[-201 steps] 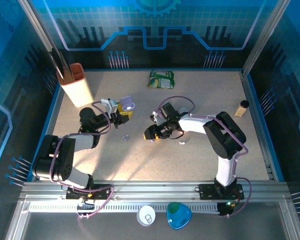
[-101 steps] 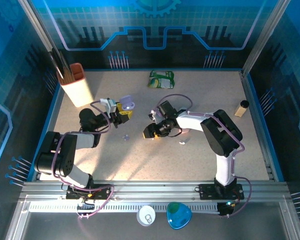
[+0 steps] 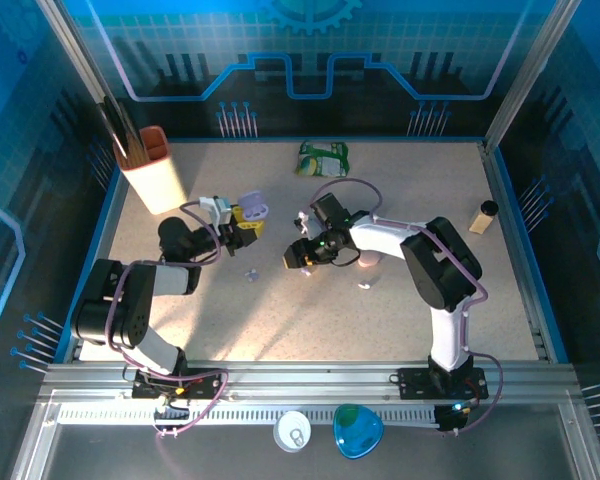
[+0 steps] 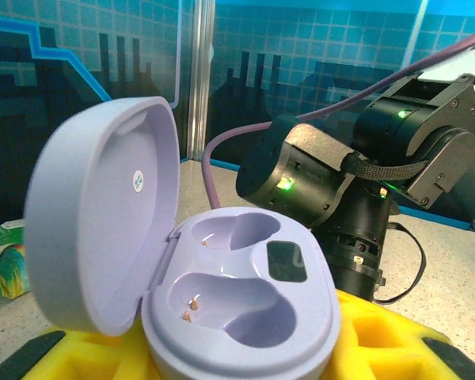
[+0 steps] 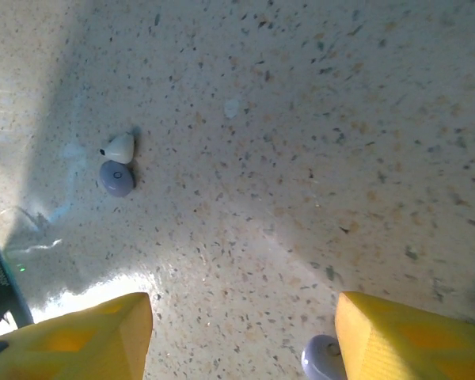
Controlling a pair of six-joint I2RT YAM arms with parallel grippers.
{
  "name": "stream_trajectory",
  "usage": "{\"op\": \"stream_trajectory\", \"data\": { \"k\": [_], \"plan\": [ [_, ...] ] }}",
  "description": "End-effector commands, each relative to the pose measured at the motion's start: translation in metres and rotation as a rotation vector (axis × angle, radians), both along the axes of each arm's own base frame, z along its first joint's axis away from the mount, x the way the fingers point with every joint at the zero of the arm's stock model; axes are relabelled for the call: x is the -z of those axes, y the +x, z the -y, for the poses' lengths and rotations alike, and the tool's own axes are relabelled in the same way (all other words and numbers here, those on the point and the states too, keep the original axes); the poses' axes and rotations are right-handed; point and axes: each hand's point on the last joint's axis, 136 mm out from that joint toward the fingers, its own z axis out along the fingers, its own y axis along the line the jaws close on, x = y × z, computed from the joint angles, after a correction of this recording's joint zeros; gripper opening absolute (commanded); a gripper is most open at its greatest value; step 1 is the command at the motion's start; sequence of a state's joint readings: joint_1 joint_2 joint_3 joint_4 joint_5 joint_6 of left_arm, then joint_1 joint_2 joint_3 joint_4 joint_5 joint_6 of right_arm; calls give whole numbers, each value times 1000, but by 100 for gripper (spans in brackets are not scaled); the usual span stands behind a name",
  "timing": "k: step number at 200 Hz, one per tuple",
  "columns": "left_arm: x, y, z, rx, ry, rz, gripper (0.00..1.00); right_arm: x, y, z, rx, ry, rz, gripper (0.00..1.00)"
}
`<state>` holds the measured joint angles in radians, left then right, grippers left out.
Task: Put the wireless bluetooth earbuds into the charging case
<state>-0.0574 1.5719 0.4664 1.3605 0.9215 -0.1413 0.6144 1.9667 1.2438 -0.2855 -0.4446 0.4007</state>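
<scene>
The left pincer (image 3: 245,224) is clamped on the open lilac pebble-shaped plastic charging case (image 4: 245,309), lid up, both wells empty, apparently presented for loading. The right pincer (image 5: 241,317), fingers apart, hovers above the speckled tabletop (image 5: 317,142), where a small white-tipped lilac earbud (image 5: 117,170) lies.

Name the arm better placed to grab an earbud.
Right. The right gripper hangs open over the table near an earbud; the left gripper is shut on the open charging case.
</scene>
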Motion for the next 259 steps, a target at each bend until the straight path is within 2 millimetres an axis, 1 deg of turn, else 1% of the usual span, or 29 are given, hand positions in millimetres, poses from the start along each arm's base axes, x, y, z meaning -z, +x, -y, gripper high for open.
{"op": "stream_trajectory", "data": {
  "k": [1, 22, 48, 72, 116, 143, 167, 181, 215, 259],
  "plan": [
    [-6, -3, -5, 1, -6, 28, 31, -20, 5, 10, -10, -68, 102, 63],
    [-7, -2, -6, -5, -9, 25, 31, -20, 1, 15, -11, -104, 104, 62],
    [-6, -2, -6, 3, -12, 14, 30, -17, 2, 19, 2, -98, 82, 62],
    [-6, -2, -5, 6, -13, 14, 30, -12, 1, 14, -31, -53, 29, 62],
    [-5, -3, -5, 13, -14, 5, 30, -2, 3, 3, -76, -21, -10, 60],
    [-5, -4, -4, 17, -15, 3, 30, 10, 2, 4, -78, -17, -51, 60],
    [-6, -3, -5, 15, -14, 6, 30, 13, -3, 6, -77, -7, -75, 59],
    [-5, -3, -5, 15, -14, 4, 30, 15, -7, 10, -73, -12, -82, 57],
    [-5, -3, -4, 19, -11, 9, 29, 12, -12, 17, -61, -16, -81, 49],
    [-5, -4, -4, 25, -11, 7, 29, 18, -10, 23, -47, -31, -91, 43]
  ]
}}
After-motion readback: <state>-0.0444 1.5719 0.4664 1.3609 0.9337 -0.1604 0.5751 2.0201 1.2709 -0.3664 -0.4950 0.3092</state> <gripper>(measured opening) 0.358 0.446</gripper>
